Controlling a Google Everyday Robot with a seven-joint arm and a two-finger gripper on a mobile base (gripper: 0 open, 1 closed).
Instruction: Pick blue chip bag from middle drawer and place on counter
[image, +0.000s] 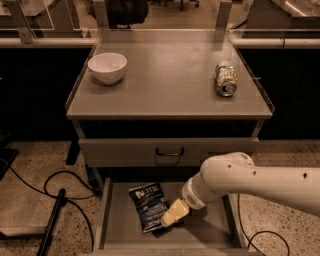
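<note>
You see the cream gripper (173, 213) down in the wide shallow grey metal drawer (117, 220), covering the lower right corner of the small crinkly dark-blue chip bag (148, 200), so that corner is hidden from you. The drawer's near end runs off the bottom edge. The thick white arm (250, 179) is cut off at the right edge. You cannot read the small print on the green-and-silver drink can (226, 79) lying on the flat grey counter (170, 75).
</note>
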